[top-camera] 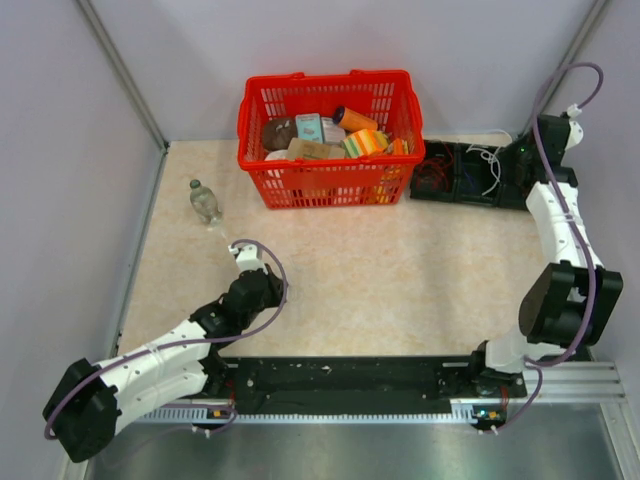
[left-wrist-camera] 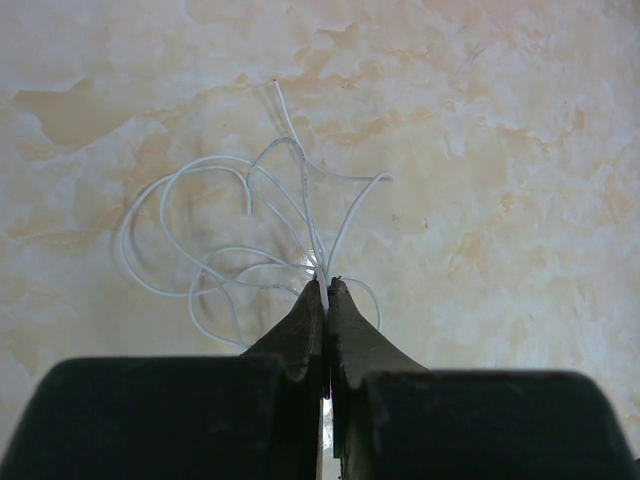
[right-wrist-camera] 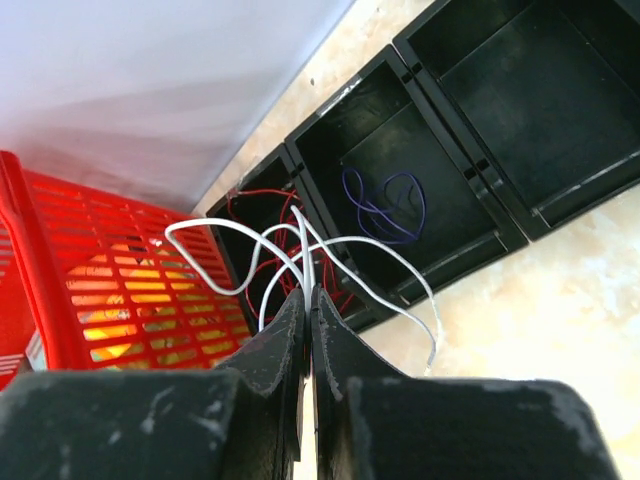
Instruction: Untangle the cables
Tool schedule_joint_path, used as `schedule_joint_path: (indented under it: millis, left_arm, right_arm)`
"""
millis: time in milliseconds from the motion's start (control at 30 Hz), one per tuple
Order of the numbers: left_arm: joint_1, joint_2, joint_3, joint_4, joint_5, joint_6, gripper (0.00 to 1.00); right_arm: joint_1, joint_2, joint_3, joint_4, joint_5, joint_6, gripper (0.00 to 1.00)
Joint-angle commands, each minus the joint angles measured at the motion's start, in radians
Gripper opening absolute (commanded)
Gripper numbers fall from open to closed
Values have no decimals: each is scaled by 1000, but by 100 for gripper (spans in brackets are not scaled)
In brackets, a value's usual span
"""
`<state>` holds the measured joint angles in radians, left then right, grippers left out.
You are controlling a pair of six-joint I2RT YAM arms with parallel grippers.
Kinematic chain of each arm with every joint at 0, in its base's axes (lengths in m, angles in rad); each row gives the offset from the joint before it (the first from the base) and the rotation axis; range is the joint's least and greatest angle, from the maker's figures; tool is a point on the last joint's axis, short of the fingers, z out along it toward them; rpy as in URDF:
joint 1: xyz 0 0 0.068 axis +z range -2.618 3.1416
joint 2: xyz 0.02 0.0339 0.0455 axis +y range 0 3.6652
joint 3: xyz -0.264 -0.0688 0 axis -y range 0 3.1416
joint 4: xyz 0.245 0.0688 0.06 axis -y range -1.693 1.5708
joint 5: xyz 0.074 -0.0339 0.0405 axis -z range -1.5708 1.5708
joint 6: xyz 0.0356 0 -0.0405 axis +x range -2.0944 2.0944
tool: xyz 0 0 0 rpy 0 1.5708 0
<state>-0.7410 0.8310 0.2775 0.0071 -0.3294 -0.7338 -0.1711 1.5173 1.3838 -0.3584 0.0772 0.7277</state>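
Note:
In the left wrist view my left gripper (left-wrist-camera: 325, 287) is shut on a bunch of thin white cables (left-wrist-camera: 215, 235). They fan out in loops over the beige tabletop just ahead of the tips. From above, that gripper (top-camera: 236, 246) sits at the left of the table, near a bottle. My right gripper (right-wrist-camera: 308, 292) is shut on another bunch of white cables (right-wrist-camera: 345, 242), held above a black tray (right-wrist-camera: 470, 235). One compartment of the tray holds red cables (right-wrist-camera: 262, 196), and the compartment beside it holds dark blue cables (right-wrist-camera: 385, 205). From above, the right gripper (top-camera: 515, 150) is at the far right.
A red basket (top-camera: 395, 88) full of groceries stands at the back centre, right beside the black tray (top-camera: 455, 192). A small clear bottle (top-camera: 205, 202) stands at the back left, close to the left gripper. Walls enclose the table on the left, back and right.

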Motion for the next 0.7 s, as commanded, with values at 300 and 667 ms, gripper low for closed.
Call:
schedule_joint_path:
  millis: [300,667]
  left_arm:
    - [0,-12,-6,67,7,8,0]
    - [0,-15,-9,67,9,13,0]
  right_arm:
    - [-131,187,135,142,114,68,0]
    - [-166,467,345,174,98,-4,0]
